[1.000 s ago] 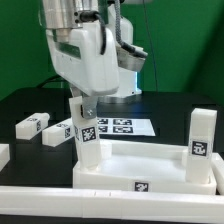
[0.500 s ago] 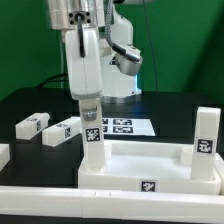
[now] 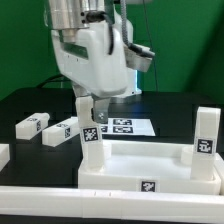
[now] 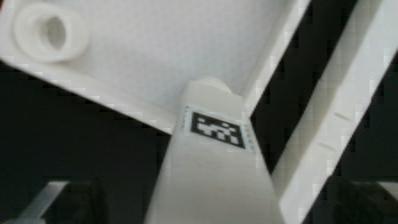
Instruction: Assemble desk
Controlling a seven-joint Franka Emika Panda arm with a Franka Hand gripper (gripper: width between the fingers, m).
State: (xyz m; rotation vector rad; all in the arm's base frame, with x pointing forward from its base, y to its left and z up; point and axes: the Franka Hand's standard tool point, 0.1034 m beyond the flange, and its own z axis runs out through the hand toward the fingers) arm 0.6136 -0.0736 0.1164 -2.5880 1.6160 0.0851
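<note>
Legs half fitted, gripper released

Nearest the exterior camera, the desk top lies rim-up on the table. One upright leg is stood in its corner at the exterior view's right, and a second leg in the corner at the left. This second leg is straddled by the gripper. Its jaws are spread and, in the wrist view, are clear of both sides, so nothing is held. Whether this leg is fully tightened cannot be told. Farther back, two loose legs are left lying, with the marker board behind. Two legs are judged fitted and two outstanding. Compared with half a second ago, the clamp is undone and the hand is turned back.
</note>
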